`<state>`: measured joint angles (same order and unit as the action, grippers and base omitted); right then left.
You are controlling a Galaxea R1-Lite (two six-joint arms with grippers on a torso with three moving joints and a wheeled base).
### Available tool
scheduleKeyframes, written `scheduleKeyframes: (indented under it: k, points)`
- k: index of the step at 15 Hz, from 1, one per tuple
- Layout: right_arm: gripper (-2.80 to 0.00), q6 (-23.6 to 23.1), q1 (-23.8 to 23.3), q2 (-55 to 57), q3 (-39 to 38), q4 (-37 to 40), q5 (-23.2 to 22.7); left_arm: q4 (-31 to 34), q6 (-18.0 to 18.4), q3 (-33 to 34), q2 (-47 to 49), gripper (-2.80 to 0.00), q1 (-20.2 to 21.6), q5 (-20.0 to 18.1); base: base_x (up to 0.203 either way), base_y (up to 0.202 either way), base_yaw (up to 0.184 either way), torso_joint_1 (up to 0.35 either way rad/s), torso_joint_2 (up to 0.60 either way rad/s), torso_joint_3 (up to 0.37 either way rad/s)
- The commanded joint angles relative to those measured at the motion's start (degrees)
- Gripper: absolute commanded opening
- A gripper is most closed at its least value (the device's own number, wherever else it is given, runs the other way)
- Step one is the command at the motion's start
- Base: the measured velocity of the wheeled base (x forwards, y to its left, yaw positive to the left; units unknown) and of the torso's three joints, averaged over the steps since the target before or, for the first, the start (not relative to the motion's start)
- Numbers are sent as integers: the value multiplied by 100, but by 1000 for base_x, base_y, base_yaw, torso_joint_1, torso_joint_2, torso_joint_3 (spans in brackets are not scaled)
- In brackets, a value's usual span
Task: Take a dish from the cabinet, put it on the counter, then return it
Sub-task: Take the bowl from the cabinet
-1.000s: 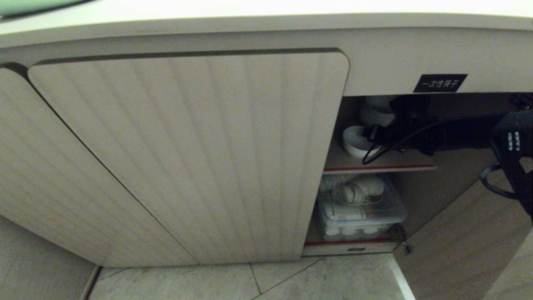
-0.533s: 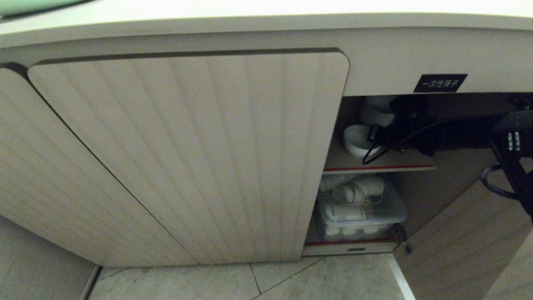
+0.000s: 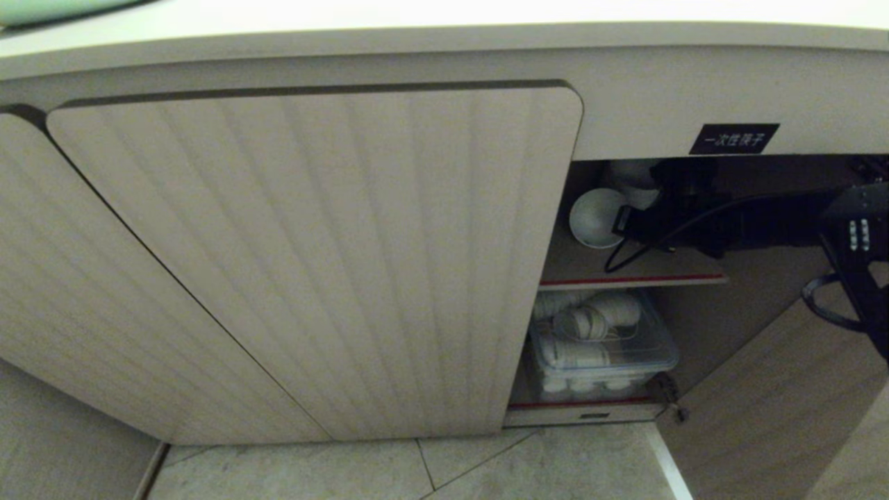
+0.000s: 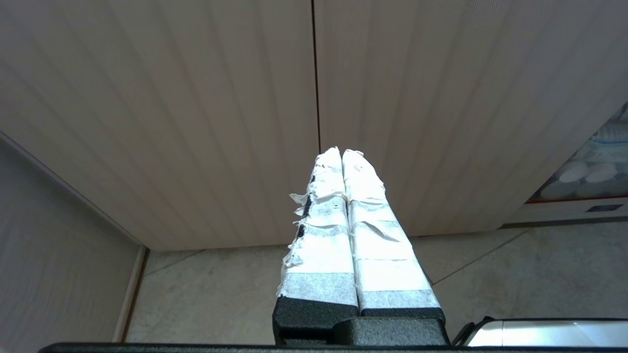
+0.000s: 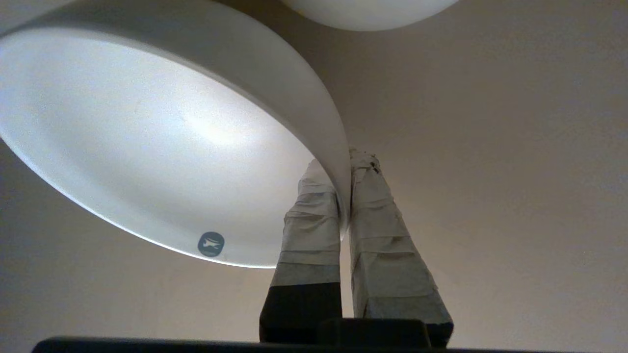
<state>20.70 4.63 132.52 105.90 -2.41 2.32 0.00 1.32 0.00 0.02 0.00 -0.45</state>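
The dish (image 3: 594, 217), a small white bowl, hangs tilted above the upper shelf (image 3: 625, 280) of the open cabinet (image 3: 734, 138), its mouth turned outward. My right gripper (image 3: 621, 222) reaches in from the right and is shut on the bowl's rim. In the right wrist view the taped fingers (image 5: 309, 215) pinch the rim of the dish (image 5: 147, 137), one inside and one outside, and the gripper (image 5: 343, 164) holds it off the shelf. My left gripper (image 4: 342, 153) is shut and empty, parked low before closed doors. The counter (image 3: 444, 28) runs along the top.
A stack of white bowls (image 3: 628, 172) stands behind the dish; one bowl's underside (image 5: 368, 12) is close by. A clear plastic box (image 3: 604, 347) of white ware fills the lower shelf. The opened door (image 3: 778, 389) swings out at right; a closed fluted door (image 3: 312, 257) is at left.
The right gripper's fingers closed on the bowl's rim. The bowl tipped up off the shelf and now sits higher, mouth turned outward. The arm itself stayed put.
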Motion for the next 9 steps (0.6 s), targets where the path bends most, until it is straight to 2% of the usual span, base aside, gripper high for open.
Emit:
scheduleKeyframes:
  k: [1,5,7,9]
  points:
    - [-280,7,3,-16,-6,4,4,0,0,0,-2,-280,0,1,0,0,0,0,0,0]
    - [-280,173,14,-50,-4,39,-7,0,-8,0,-2,-280,0,1,0,0,0,0,0,0]
    - [-280,749,24,-72,55,104,1,0,-8,0,-2,-280,0,1,0,0,0,0,0,0]
    - [-280,1473,24,-109,196,539,51,0,-9,0,-2,-280,0,1,0,0,0,0,0,0]
